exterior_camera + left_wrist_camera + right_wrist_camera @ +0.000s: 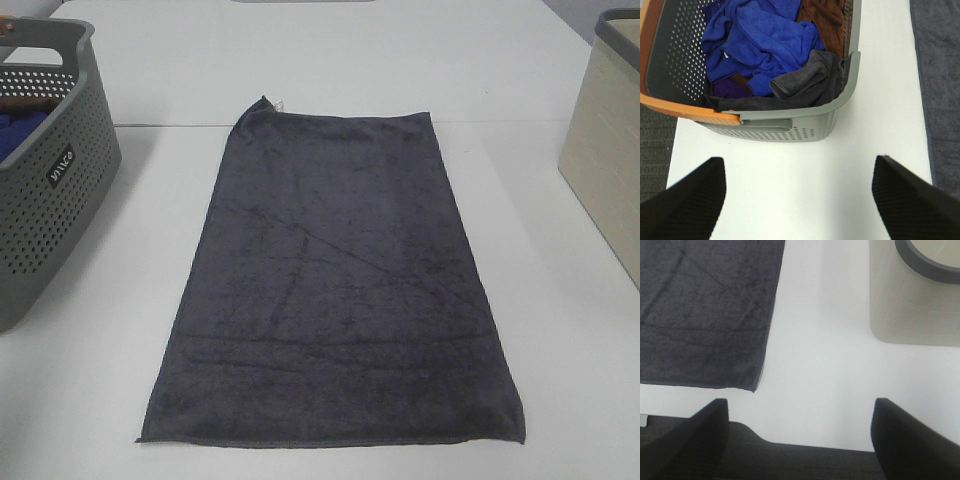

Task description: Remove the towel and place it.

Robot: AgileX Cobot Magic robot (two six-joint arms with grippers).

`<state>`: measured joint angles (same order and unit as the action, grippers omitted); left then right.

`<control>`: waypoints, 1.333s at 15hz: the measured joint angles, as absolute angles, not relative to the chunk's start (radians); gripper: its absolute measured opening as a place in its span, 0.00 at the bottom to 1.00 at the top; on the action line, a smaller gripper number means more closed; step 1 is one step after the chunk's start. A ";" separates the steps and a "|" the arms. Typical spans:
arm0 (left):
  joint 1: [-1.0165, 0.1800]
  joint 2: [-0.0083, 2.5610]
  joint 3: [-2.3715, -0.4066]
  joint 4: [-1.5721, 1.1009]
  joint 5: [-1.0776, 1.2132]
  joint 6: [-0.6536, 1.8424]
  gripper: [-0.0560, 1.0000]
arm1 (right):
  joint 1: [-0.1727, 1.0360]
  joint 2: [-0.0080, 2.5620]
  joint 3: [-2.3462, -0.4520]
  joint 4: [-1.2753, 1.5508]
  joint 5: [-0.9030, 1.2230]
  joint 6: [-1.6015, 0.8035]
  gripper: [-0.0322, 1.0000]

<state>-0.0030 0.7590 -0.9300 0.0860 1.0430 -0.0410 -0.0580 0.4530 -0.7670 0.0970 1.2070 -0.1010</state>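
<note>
The dark charcoal-grey towel (pixel 335 280) lies spread flat in the middle of the white table, with a small white tag (pixel 279 104) at its far left corner. Its edge shows in the left wrist view (pixel 940 75) and its near right corner in the right wrist view (pixel 705 310). Neither arm shows in the exterior high view. My left gripper (pixel 797 200) is open and empty over bare table beside the basket. My right gripper (pixel 800 440) is open and empty over the table's front edge, right of the towel.
A grey perforated basket (pixel 75 190) with an orange handle stands at the left and holds blue, brown and grey cloths (pixel 765 45). A beige bin (pixel 605 150) with a dark rim stands at the right edge and shows in the right wrist view (pixel 915 300).
</note>
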 joint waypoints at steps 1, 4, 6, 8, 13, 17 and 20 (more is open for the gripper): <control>-0.003 0.668 -0.872 0.086 1.028 -0.041 0.77 | -0.058 0.378 -0.729 0.090 1.193 -0.102 0.76; -0.003 0.383 -0.722 0.085 1.025 -0.041 0.77 | -0.058 0.206 -0.629 0.079 1.164 -0.110 0.76; -0.003 0.224 -0.663 0.085 1.028 -0.023 0.77 | -0.058 0.102 -0.583 0.079 1.162 -0.111 0.76; -0.003 0.074 -0.624 0.085 1.029 0.021 0.77 | -0.058 0.019 -0.551 0.079 1.159 -0.130 0.76; -0.002 -0.006 -0.547 -0.021 1.072 0.058 0.77 | -0.058 -0.004 -0.524 0.079 1.064 -0.165 0.73; -0.002 -0.006 -0.510 -0.087 1.053 0.104 0.77 | -0.058 -0.004 -0.503 0.079 1.064 -0.170 0.72; -0.002 -0.006 -0.510 -0.087 1.051 0.103 0.77 | -0.058 -0.004 -0.503 0.079 1.064 -0.166 0.71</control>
<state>-0.0020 -0.0060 -0.5100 -0.0870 1.0510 0.1030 -0.0580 -0.0040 -0.5030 0.0790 1.0640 -0.1660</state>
